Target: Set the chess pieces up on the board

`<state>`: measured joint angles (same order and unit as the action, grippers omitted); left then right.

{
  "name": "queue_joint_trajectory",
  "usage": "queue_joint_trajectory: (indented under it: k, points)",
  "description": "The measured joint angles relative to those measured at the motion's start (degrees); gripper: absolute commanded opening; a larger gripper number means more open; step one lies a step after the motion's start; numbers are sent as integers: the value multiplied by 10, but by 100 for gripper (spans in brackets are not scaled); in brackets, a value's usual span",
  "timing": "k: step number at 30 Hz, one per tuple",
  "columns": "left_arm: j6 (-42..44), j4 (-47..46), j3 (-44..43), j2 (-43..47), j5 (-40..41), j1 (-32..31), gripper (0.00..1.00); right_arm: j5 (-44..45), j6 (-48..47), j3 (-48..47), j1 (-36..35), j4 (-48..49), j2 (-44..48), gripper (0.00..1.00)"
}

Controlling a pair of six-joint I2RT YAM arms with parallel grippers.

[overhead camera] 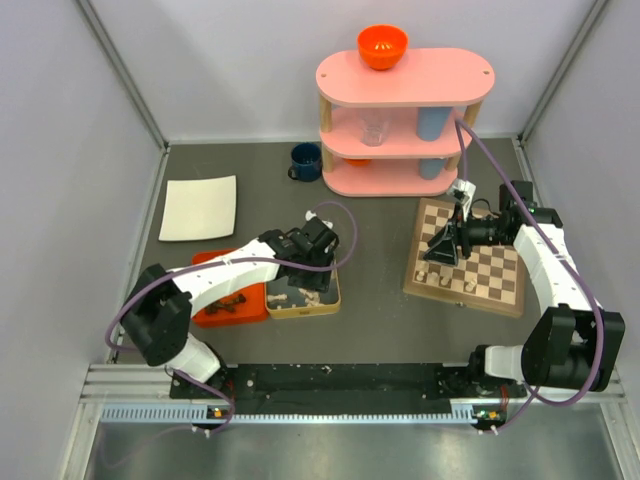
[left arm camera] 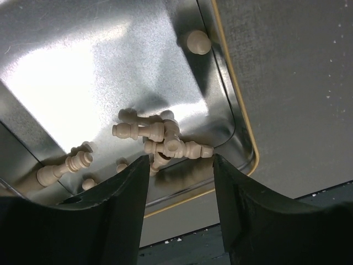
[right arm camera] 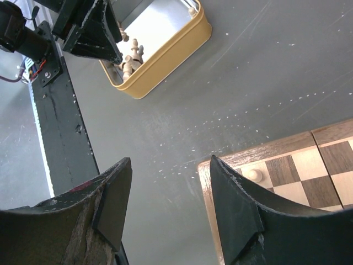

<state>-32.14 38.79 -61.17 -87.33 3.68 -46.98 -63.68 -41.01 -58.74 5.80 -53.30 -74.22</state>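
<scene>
Pick step: my left gripper (left arm camera: 180,163) hangs over cream pieces (left arm camera: 165,144) heaped in the tin (left arm camera: 243,138), jaws spread, nothing pinched. Right gripper (right arm camera: 171,163), spread and empty, sits over the board (right arm camera: 287,165) edge. Next: drop lower, single out one piece, squeeze.

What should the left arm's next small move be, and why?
Probably lower the left pincer onto the heap of cream chess pieces in the tin and close on one: it hangs open and empty just above that heap.
</scene>
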Motion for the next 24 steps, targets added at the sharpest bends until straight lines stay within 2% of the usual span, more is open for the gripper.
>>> queue_joint_trajectory:
  k: [5, 7, 8, 11, 13, 16, 18, 21, 24]
  points:
    - [-3, 6, 0, 1, 22, -1, 63, -9, -10, 5, 0, 2, 1, 59]
    - [0, 6, 1, 12, 33, 0, 67, -17, -19, 10, -4, 2, 2, 59]
    - [5, 4, 4, 25, 39, 0, 74, -19, -26, 13, -9, 2, 2, 61]
    - [25, -3, 14, 77, 56, 8, 87, -17, -62, 13, -62, 2, 2, 73]
    - [40, -10, 23, 120, 64, 20, 87, -7, -103, 13, -125, 2, 3, 84]
    - [71, -33, 50, 203, 58, 83, 92, 12, -177, 2, -227, -3, -1, 84]
    - [97, -52, 80, 265, 45, 161, 93, 32, -227, -37, -291, -10, -28, 81]
    - [129, -59, 112, 331, 42, 252, 93, 74, -268, -115, -360, -12, -95, 78]
    - [170, -58, 134, 379, 53, 292, 93, 128, -298, -204, -431, -4, -183, 72]
